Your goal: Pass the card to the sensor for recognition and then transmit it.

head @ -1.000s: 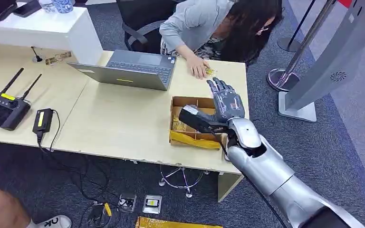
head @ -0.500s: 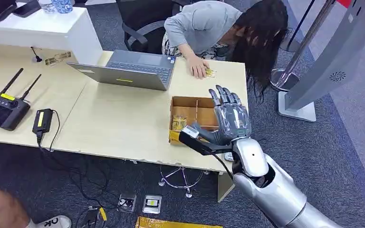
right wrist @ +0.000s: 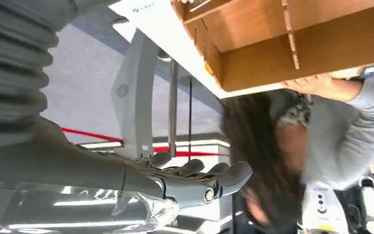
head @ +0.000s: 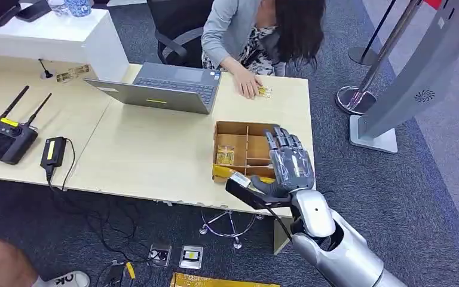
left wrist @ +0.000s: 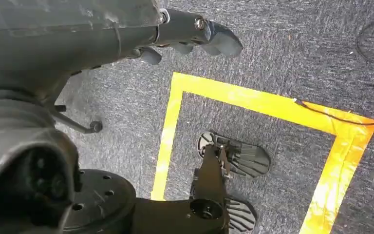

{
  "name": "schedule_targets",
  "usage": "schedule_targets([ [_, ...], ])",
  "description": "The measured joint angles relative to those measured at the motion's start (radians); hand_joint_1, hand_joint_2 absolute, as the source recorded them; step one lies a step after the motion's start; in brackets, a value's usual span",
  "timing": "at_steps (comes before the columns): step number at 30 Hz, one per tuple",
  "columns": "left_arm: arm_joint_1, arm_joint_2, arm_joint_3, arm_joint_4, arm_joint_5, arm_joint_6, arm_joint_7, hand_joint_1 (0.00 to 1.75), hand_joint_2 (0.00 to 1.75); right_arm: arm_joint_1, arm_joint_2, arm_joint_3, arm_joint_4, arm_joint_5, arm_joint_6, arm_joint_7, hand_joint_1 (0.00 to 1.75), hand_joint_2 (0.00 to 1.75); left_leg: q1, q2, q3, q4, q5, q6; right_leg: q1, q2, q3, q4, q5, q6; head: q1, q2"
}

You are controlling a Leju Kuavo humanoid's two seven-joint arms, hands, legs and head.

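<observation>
Silver right hand (head: 289, 162) hovered over the right side of a partitioned wooden box (head: 239, 130) at the table (head: 155, 155) edge, fingers (head: 282, 141) spread and empty, a small gold card (head: 265, 91) lay beside a person's hand (head: 249, 84), left hand (left wrist: 195, 34) hung over carpet, fingers loosely apart.

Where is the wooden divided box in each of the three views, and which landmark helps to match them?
Head view: the wooden box lies on the table near its right end, by the right hand.
Left wrist view: not in it.
Right wrist view: the box fills the upper right.
Shared landmark: the grey sensor stand.
</observation>
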Motion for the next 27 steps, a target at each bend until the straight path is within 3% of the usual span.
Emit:
schedule_targets([
  [7,0.000,0.000,0.000,0.000,0.000,0.003,0.001,0.00,0.00,0.013,0.014,-0.003,0.042,-0.061,-0.078,0.007,0.00,1.75,0.000,0.000,0.000,0.000,0.000,0.000,0.000,0.000,0.000,0.000,0.000,0.000,0.000,0.000],
  [14,-0.001,-0.003,0.000,0.000,-0.003,0.003,0.006,0.00,0.00,0.013,0.058,-0.014,0.138,-0.096,-0.184,-0.028,0.00,1.75,0.000,0.000,0.000,0.000,0.000,0.000,0.000,0.000,0.000,0.000,0.000,0.000,0.000,0.000],
  [27,-0.007,-0.011,0.000,0.000,-0.014,0.005,0.019,0.00,0.00,0.013,0.114,-0.021,0.278,-0.106,-0.216,-0.069,0.00,1.75,0.000,0.000,0.000,0.000,0.000,0.000,0.000,0.000,0.000,0.000,0.000,0.000,0.000,0.000],
])
